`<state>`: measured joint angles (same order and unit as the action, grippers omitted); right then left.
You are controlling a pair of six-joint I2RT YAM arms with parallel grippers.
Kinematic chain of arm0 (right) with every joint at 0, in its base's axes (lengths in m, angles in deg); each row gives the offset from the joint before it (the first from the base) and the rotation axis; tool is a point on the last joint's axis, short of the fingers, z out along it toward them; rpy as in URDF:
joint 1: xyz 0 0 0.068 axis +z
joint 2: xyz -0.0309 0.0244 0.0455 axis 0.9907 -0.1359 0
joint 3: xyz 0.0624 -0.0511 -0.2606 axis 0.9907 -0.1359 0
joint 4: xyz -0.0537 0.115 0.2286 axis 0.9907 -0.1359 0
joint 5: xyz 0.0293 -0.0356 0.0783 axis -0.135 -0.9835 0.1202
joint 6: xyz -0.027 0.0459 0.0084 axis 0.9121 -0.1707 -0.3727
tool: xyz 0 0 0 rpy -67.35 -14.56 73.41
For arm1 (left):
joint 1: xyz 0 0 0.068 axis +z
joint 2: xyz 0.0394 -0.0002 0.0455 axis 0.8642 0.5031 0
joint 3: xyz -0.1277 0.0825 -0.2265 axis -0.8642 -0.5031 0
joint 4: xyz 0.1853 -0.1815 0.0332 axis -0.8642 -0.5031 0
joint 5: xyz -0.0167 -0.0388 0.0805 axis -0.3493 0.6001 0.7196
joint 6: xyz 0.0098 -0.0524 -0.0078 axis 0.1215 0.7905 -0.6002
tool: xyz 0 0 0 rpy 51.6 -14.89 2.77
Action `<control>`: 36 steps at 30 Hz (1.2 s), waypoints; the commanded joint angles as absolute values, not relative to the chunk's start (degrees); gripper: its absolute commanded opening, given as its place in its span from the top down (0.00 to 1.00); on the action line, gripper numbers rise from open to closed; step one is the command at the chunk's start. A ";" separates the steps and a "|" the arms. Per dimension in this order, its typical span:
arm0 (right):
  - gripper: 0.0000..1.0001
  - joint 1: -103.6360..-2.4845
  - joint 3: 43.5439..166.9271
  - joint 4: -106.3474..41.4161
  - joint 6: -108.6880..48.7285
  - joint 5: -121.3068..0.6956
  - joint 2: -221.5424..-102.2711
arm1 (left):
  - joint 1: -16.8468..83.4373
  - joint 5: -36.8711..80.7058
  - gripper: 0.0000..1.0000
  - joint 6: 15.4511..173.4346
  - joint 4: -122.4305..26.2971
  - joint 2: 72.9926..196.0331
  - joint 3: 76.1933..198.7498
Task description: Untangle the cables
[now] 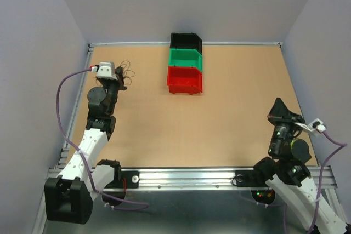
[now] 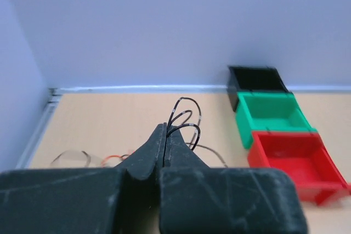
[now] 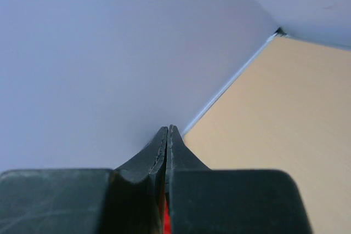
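The cables [image 1: 128,73] are thin wires held up as a small clump over the far left of the table. My left gripper [image 1: 122,85] is at the clump. In the left wrist view it [image 2: 165,130] is shut on black cable loops [image 2: 187,118] that arch up out of its tips. Brown [image 2: 71,155] and orange [image 2: 112,158] wires hang in the air to its left. My right gripper [image 1: 278,102] is shut, raised at the near right, far from the cables. In the right wrist view [image 3: 168,131] a red sliver shows low between its fingers; I cannot tell what it is.
Three bins stand in a row at the back middle: black [image 1: 185,40], green [image 1: 185,58], red [image 1: 184,87]. They also show in the left wrist view, black [image 2: 256,79], green [image 2: 271,114] and red [image 2: 293,157]. Lavender walls enclose the table. A lavender arm cable [image 1: 63,89] loops at the left.
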<state>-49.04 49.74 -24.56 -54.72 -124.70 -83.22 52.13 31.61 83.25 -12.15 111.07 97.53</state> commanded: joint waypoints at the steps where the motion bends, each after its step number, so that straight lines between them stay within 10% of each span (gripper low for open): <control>1: 0.88 -48.96 53.68 -22.50 -45.00 -101.59 -93.86 | 51.54 3.86 1.00 81.13 -9.47 113.59 99.66; 4: 0.34 -48.96 57.28 -16.95 -41.81 -77.85 -111.59 | 47.78 -8.38 1.00 78.31 -12.10 115.09 101.07; 7: 0.19 -48.79 59.31 -11.61 -42.32 -62.97 -123.66 | 45.21 -13.12 1.00 75.31 -14.39 114.48 101.25; 19: 0.04 -31.66 61.15 2.75 -31.35 -55.53 -144.69 | 33.78 -24.13 1.00 68.27 -22.22 115.09 102.92; 25: 0.26 -26.30 68.17 3.02 -27.30 -64.57 -160.68 | 31.67 -25.28 1.00 69.68 -22.57 113.87 105.63; 26: 0.70 -25.85 68.97 3.28 -27.12 -65.91 -162.02 | 31.32 -25.11 1.00 70.98 -22.57 112.91 107.65; 28: 0.97 -25.85 67.93 7.47 -28.08 -70.47 -163.70 | 31.14 -24.84 1.00 72.57 -22.66 111.93 110.46; 31: 1.00 -25.85 64.94 12.24 -31.94 -76.09 -163.79 | 31.14 -18.63 1.00 72.58 -27.12 110.35 120.96; 36: 0.99 -30.91 60.99 8.58 -46.95 -99.64 -159.95 | 32.97 38.52 1.00 79.24 -30.40 110.52 145.05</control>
<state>-26.38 65.13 9.43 -35.59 -78.93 -163.70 30.98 -2.36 73.30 -36.59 114.48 127.12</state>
